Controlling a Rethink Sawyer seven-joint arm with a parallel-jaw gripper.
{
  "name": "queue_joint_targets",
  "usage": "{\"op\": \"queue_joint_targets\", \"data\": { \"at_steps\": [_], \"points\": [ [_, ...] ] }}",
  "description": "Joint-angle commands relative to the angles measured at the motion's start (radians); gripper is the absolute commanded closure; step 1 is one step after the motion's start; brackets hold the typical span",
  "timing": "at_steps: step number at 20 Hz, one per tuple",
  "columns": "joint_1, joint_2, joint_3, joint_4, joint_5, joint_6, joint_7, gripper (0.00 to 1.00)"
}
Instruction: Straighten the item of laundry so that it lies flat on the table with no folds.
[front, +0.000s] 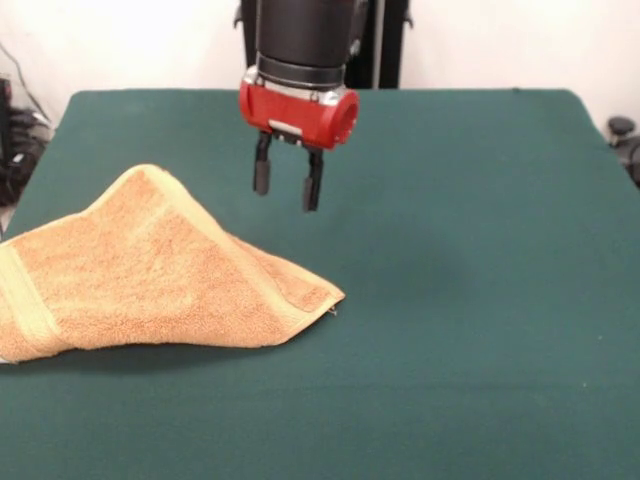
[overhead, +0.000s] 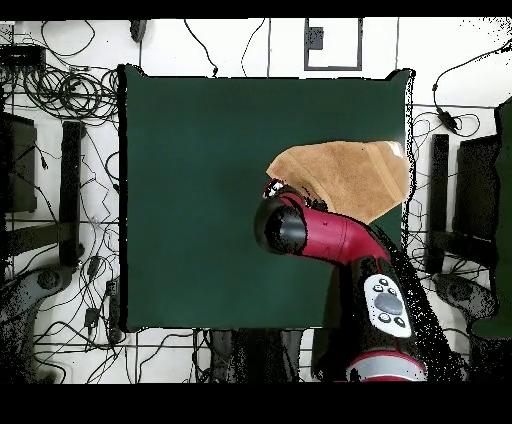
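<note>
The tan-orange terry towel lies folded and bunched at the left of the dark green table, one edge doubled over, a pale border band at its left end. In the overhead view the towel sits near the table's right edge. My gripper hangs open and empty in the air, above and to the right of the towel's raised peak, not touching it. In the overhead view the arm covers the gripper and part of the towel.
Cables and stands lie on the floor around the table. The robot's pedestal stands at the bottom centre of the overhead view. The towel's left end reaches the table's left edge in the front view.
</note>
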Motion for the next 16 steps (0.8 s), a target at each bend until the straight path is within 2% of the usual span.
{"op": "queue_joint_targets", "data": {
  "at_steps": [1, 8, 16],
  "points": [
    [0.105, 0.109, -0.044, -0.005, 0.208, -0.17, 0.369, 0.0],
    [0.119, 0.146, -0.047, -0.066, 0.308, -0.127, 0.334, 0.0],
    [0.114, 0.233, -0.031, -0.136, 0.358, -0.187, 0.293, 0.0]
  ]
}}
